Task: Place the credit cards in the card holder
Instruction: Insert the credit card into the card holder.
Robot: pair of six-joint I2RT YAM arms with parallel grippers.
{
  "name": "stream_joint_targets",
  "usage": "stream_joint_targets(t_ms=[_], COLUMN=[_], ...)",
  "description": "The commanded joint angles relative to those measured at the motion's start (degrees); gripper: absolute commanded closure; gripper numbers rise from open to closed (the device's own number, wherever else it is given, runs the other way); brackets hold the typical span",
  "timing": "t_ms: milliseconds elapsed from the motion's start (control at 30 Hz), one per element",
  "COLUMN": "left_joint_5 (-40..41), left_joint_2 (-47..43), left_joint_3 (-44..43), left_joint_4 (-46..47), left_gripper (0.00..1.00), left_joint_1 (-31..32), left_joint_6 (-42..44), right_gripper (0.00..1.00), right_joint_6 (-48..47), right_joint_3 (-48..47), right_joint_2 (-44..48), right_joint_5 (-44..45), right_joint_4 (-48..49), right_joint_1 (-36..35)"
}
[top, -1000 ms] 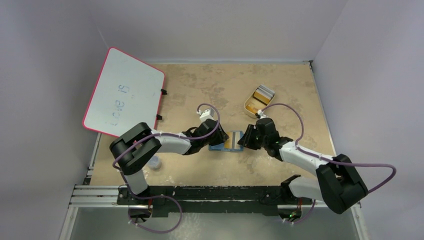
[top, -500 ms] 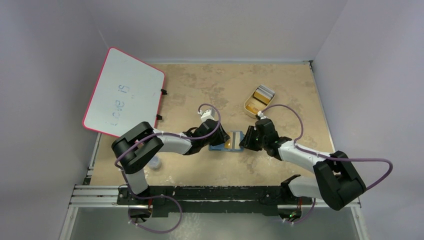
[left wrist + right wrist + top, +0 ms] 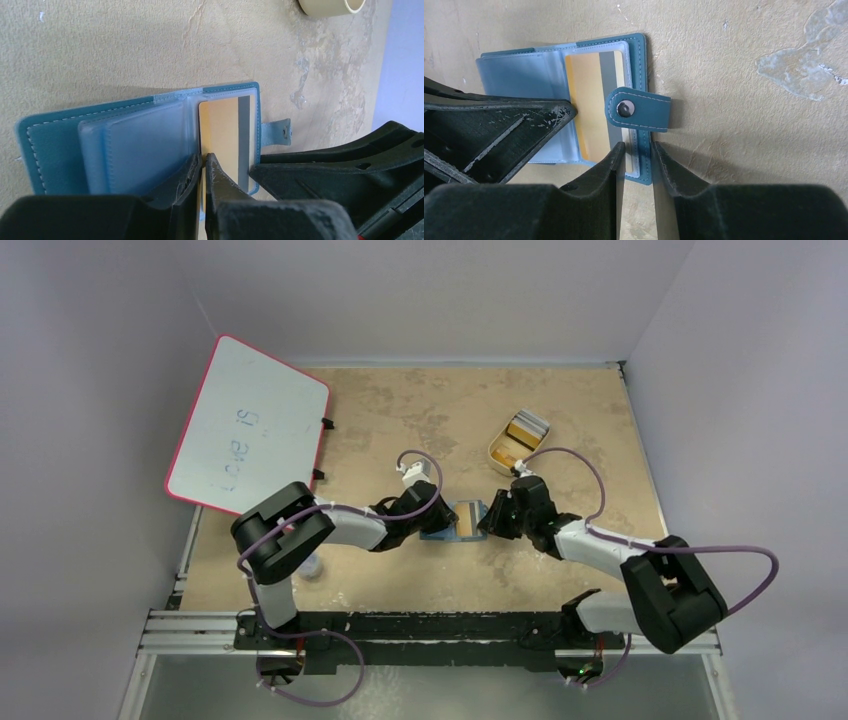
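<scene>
The blue card holder (image 3: 458,521) lies open and flat on the table between both grippers. An orange-yellow credit card (image 3: 222,135) with a grey stripe sits in its right clear pocket (image 3: 586,100). My left gripper (image 3: 204,162) is shut, and its tips press down at the card's left edge by the holder's fold. My right gripper (image 3: 639,150) stands narrowly open, its tips either side of the holder's right rim, just below the snap strap (image 3: 639,110). More credit cards (image 3: 525,428) lie in the beige tray.
The beige oval tray (image 3: 497,452) stands at the back right. A pink-rimmed whiteboard (image 3: 250,425) leans at the back left. A small pale cup (image 3: 312,565) sits by the left arm's elbow.
My left gripper's jaws have closed over the card's left edge. The right gripper has slid a little left onto the holder's rim, and its jaws have narrowed slightly.
</scene>
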State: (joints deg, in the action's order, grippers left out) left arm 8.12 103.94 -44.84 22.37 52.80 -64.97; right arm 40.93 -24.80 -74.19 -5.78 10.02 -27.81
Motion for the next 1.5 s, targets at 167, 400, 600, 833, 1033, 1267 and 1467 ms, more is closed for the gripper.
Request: stream_joint_targets(t_ms=[167, 400, 600, 833, 1033, 1267, 1467], left_joint_5=[-3.34, -4.98, -6.65, -4.97, -2.39, -2.85, -1.91], left_joint_2=[-0.46, 0.39, 1.69, -0.67, -4.03, -5.95, -8.48], left_joint_3=[-1.15, -1.02, -2.54, -1.51, -2.37, -1.67, -1.70], left_joint_4=[5.75, 8.31, 9.41, 7.15, -0.45, -0.90, -3.78], left_gripper=[0.81, 0.75, 0.74, 0.71, 0.68, 0.66, 0.62], left_joint_1=[1.26, 1.32, 1.27, 1.35, 0.77, -0.62, -1.48], left_joint_6=[-0.59, -0.97, -0.19, 0.56, 2.06, 2.00, 3.72], right_gripper=[0.73, 0.70, 0.69, 0.67, 0.65, 0.63, 0.60], right_joint_6=[0.29, 0.16, 0.27, -0.01, 0.70, 0.39, -0.73], right_joint_3=[0.64, 0.13, 0.29, -2.51, -5.08, -9.11, -14.54], right_joint_2=[-0.74, 0.04, -0.11, -1.23, 3.70, 8.03, 8.43], right_joint_5=[-2.11, -2.00, -1.94, -1.89, 1.51, 4.97, 12.80], right_joint_4=[4.04, 2.29, 3.43, 0.17, -6.12, -12.50, -17.21], right_joint_1=[-0.14, -0.16, -0.15, -0.20, -0.14, -0.14, -0.05])
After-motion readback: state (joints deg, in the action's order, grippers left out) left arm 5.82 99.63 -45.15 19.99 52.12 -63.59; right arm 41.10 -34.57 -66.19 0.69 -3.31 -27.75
